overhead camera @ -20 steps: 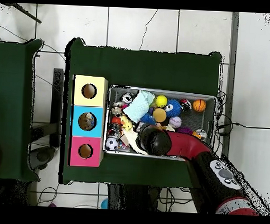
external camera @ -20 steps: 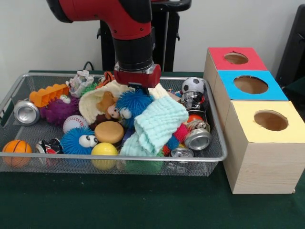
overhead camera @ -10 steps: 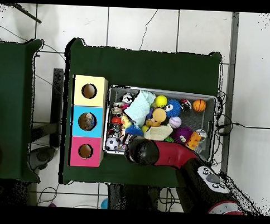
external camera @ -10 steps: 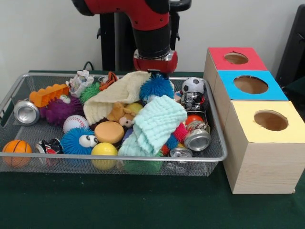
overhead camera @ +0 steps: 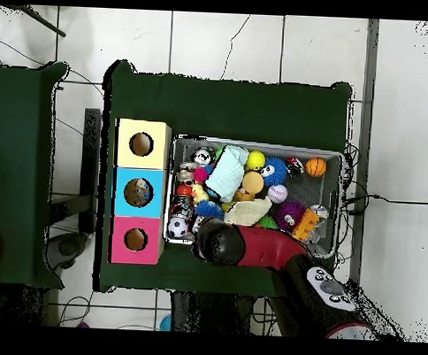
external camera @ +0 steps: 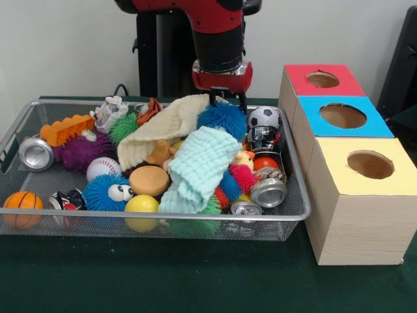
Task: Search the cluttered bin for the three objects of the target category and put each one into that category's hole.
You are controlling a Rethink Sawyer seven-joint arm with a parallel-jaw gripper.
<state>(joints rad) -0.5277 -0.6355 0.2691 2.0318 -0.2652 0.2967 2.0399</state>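
Observation:
My gripper (external camera: 224, 103) hangs over the right back part of the wire bin (external camera: 156, 216), open over a blue fuzzy ball (external camera: 225, 120) that lies on the pile. The ball hides most of the fingers. From above, the ball (overhead camera: 207, 208) shows beside my wrist, which covers the gripper. Right of the bin stand three boxes with round holes: red (external camera: 322, 79), blue (external camera: 342, 116) and yellow (external camera: 369, 164). Another blue fuzzy toy with googly eyes (external camera: 107, 189) lies at the bin's front left.
A mint knitted cloth (external camera: 199, 166) and a cream cloth (external camera: 163, 127) drape over the pile. Around them lie a soccer ball (external camera: 264, 116), cans (external camera: 269, 190), a basketball (external camera: 23, 202), a yellow ball (external camera: 142, 205), a baseball (external camera: 102, 167) and an orange brick (external camera: 67, 128).
The gripper has lifted the blue fuzzy ball out of the middle of the pile and carried it right, toward the boxes. The cream cloth has slid and spread wider.

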